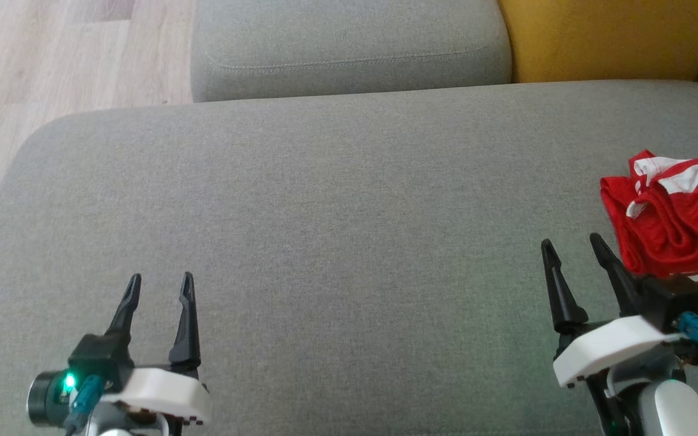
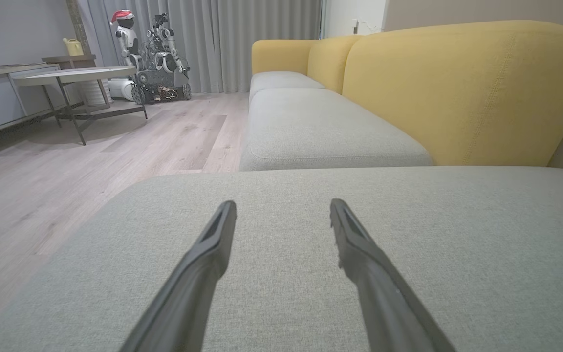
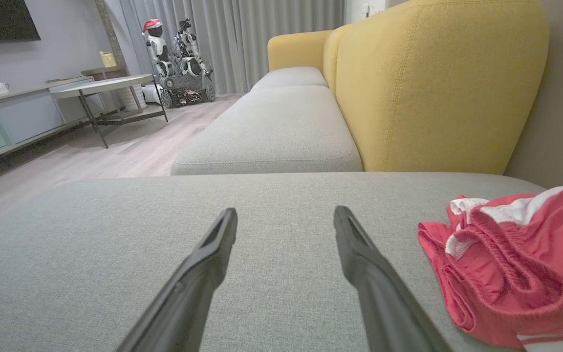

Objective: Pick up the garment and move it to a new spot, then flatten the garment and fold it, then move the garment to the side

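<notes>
The right hand [image 1: 570,240] is set fully open and empty, just beside the garment [image 1: 676,212]; the left hand [image 1: 162,275], likewise open and empty, is well apart. The garment is bunched on the sofa seat [image 1: 349,200]. Light, limp fabric is expected; the gathered waistband [image 3: 499,239] is recommended for gripping.
</notes>
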### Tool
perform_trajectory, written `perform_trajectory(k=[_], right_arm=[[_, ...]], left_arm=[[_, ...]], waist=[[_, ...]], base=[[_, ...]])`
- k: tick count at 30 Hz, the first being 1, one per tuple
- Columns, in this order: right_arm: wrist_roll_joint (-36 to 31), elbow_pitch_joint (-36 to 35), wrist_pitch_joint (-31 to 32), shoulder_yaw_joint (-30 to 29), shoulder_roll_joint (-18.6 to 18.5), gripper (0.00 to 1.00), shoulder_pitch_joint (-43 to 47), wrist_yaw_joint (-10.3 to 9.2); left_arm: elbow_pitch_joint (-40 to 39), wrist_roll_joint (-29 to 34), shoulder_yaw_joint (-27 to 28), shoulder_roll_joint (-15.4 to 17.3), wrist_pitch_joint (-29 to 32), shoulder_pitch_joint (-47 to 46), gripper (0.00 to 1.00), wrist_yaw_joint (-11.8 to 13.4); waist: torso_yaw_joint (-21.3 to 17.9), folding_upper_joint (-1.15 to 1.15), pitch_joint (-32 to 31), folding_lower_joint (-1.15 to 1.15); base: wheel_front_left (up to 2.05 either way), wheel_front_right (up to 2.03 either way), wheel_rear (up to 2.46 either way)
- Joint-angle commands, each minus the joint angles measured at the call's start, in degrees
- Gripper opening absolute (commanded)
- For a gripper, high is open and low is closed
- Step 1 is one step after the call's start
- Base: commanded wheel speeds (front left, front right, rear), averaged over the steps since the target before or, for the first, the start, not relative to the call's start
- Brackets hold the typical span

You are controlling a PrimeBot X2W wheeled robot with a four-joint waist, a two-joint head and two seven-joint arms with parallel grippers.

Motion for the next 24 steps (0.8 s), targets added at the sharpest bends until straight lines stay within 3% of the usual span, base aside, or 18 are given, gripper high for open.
perform_trajectory(k=[1, 24], right_arm=[[-0.50, -2.59, 0.23, 1.28, -0.01, 1.00, -1.35, -0.05], [-1.01, -3.32, 0.97, 0.96, 0.12, 1.00, -1.17, -0.05]], left_arm=[[-2.21, -0.09, 1.78, 1.23, 0.14, -1.37, 1.00, 0.54], [-2.96, -0.38, 1.32, 1.76, 0.51, -0.87, 1.00, 1.76]], waist=[[-0.05, 0.00, 0.02, 0.00], [-0.13, 0.00, 0.11, 0.00]], base=[[0.00, 0.00, 0.00], [0.00, 0.00, 0.00]])
